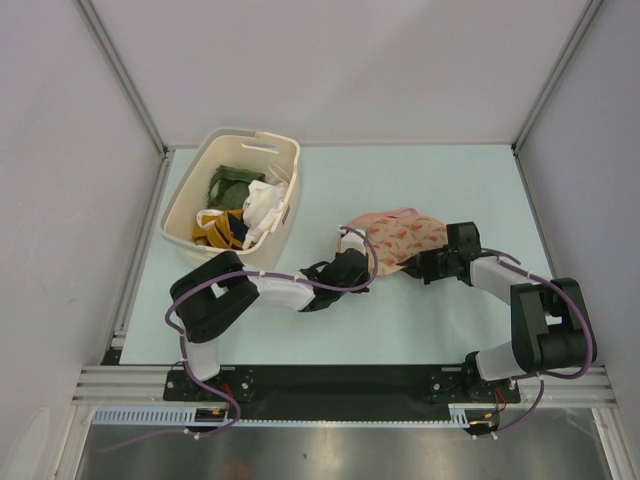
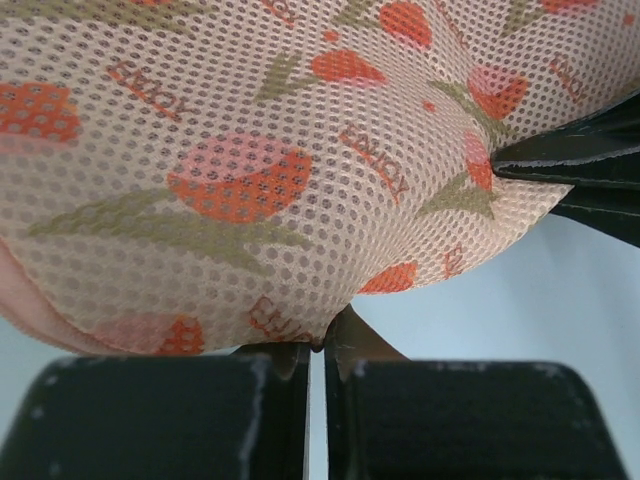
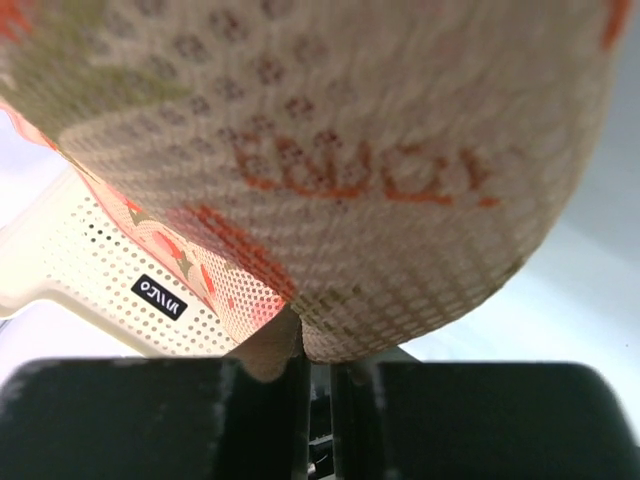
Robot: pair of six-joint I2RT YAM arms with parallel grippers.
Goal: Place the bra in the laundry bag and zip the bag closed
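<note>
Left claw (image 2: 316, 346), right claw (image 3: 305, 348) each pinched on laundry bag (image 1: 402, 236); pale green table (image 1: 420, 322), grey walls (image 1: 330, 70).

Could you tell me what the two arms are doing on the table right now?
Both arms hold the pink mesh laundry bag between them: the left gripper pinches one edge, the right gripper the same edge close by. The bra is not visible, so whether it is inside is unclear. A cream basket stands at the back left.
</note>
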